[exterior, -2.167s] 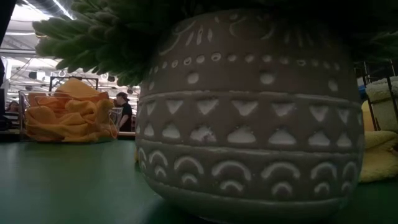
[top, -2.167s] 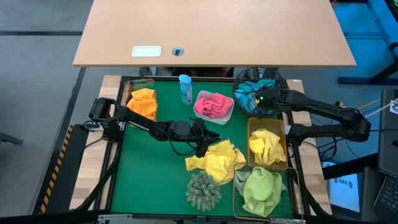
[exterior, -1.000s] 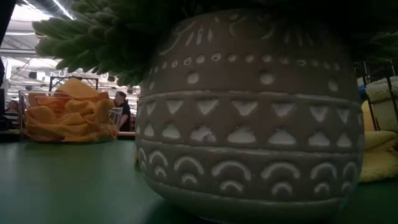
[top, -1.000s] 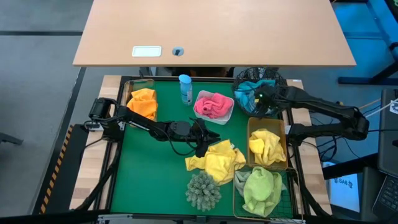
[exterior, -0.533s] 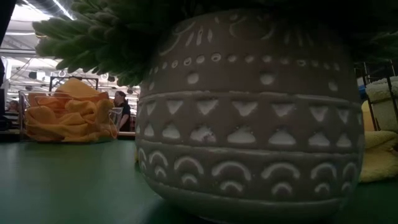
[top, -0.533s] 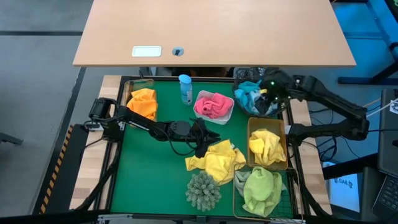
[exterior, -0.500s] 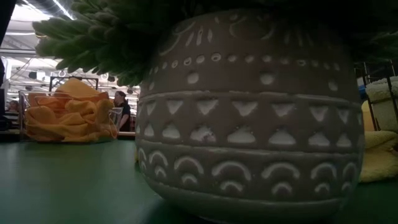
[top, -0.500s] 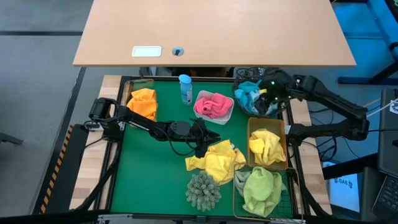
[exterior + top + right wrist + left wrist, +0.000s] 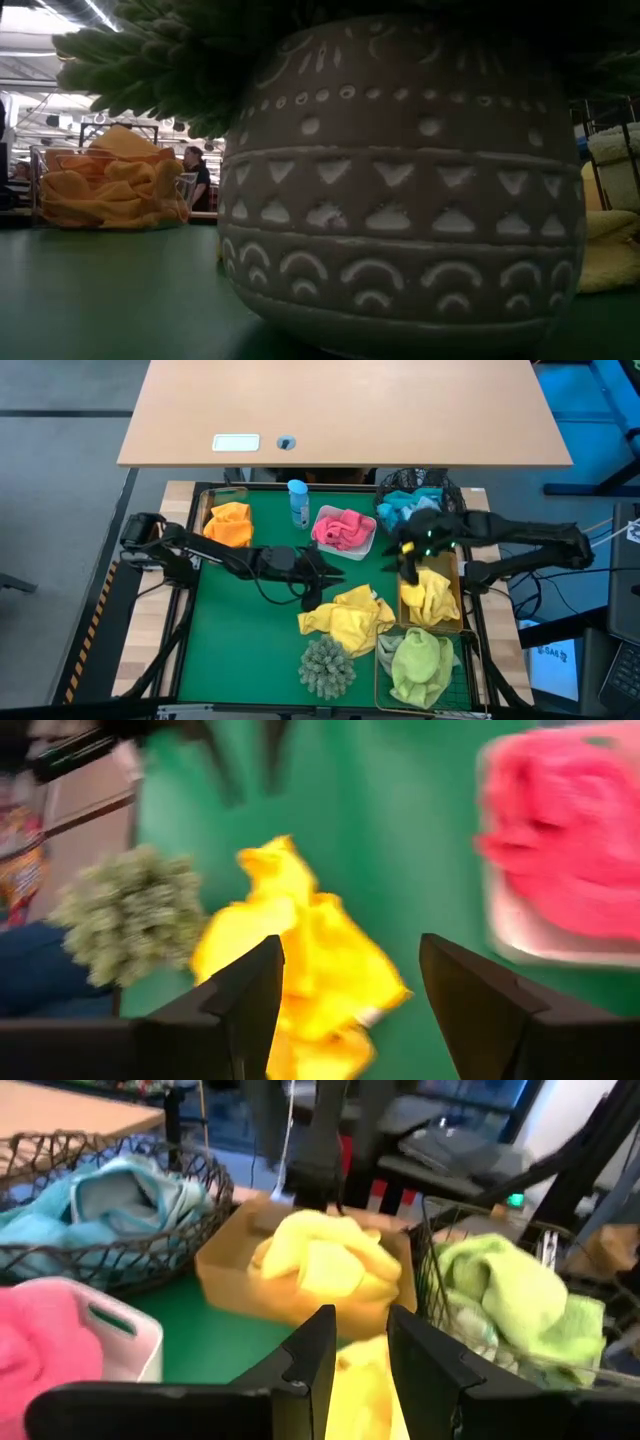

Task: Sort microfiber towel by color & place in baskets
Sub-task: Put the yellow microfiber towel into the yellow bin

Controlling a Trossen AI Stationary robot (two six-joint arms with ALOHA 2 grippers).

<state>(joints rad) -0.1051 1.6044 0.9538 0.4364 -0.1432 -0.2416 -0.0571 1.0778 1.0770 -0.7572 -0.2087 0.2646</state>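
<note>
A loose yellow microfiber towel (image 9: 345, 618) lies crumpled on the green mat. My left gripper (image 9: 315, 588) hovers at its far-left edge, open by a narrow gap (image 9: 360, 1325) and holding nothing. My right gripper (image 9: 405, 565) hangs partly open between the white tub and the gold basket, and its wrist view looks down on the yellow towel (image 9: 300, 960). Teal towels fill the round black basket (image 9: 412, 503). Pink ones fill the white tub (image 9: 343, 530), orange ones the far-left tub (image 9: 229, 523). Yellow ones fill a gold basket (image 9: 430, 595), pale green ones the near wire basket (image 9: 420, 665).
A shaggy grey-green plant in a patterned pot (image 9: 327, 665) stands near the front edge and fills the low view (image 9: 400, 200). A small blue bottle (image 9: 297, 503) stands at the back between the orange and pink tubs. Bare green mat (image 9: 240, 640) lies at the near left.
My right gripper has risen out of the round black basket and gone toward the near edge and the left. It now hangs beside the gold basket of yellow towels, and the teal towels stay in their basket. My left arm has drawn back slightly toward the table's left.
</note>
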